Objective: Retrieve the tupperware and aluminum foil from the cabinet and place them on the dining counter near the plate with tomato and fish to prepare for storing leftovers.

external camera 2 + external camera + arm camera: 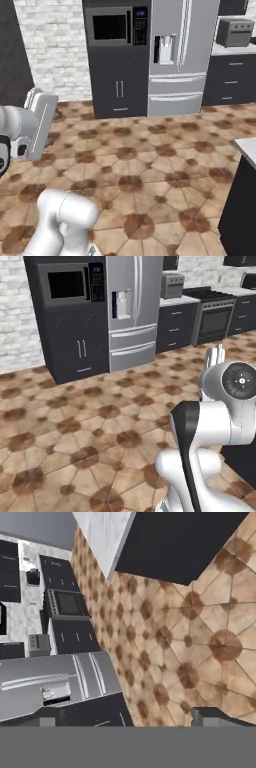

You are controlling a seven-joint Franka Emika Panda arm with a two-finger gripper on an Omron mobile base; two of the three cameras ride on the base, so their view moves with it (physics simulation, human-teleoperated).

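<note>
**Kitchen, contents listed nearest first**

1. Arm (220, 421): white with dark joints, folded up over the base.
2. End effector (130, 722): its dark fingertips (215, 717) stand wide apart with nothing between them. It hangs above the floor and touches nothing.
3. Floor (75, 421): tan tiles with brown patches, running from the base to the far units.
4. Marble bench (248, 146): near right, just beside the base. It has a white grey-veined top on a black side panel. In the right base view one bare corner of the top shows. In the hand view a longer strip of the top shows, with nothing on it.
5. Tall black unit (75, 351): far left. The two lower doors are shut and have paired upright silver handles, with one drawer below them. The contents are hidden.
6. Microwave (67, 284): built into the top of that unit. The door is shut and the window is dark.
7. Fridge (132, 306): steel, touching the unit's right side. The upper doors and two lower drawers are shut, and a dispenser (121, 304) is set in the left door. The contents are hidden.
8. Black drawers (175, 328): right of the fridge, a stack of three, all shut.
9. Far worktop (175, 301): a pale top over those drawers, carrying a grey toaster oven (172, 285).
10. Stove (216, 316): further right. It has a dark hob and the oven door is shut.
11. Wall cupboard (170, 262): black, above the toaster oven and cut off by the frame edge. I cannot tell what is inside.
12. Brick wall (15, 316): white, behind everything.
</note>
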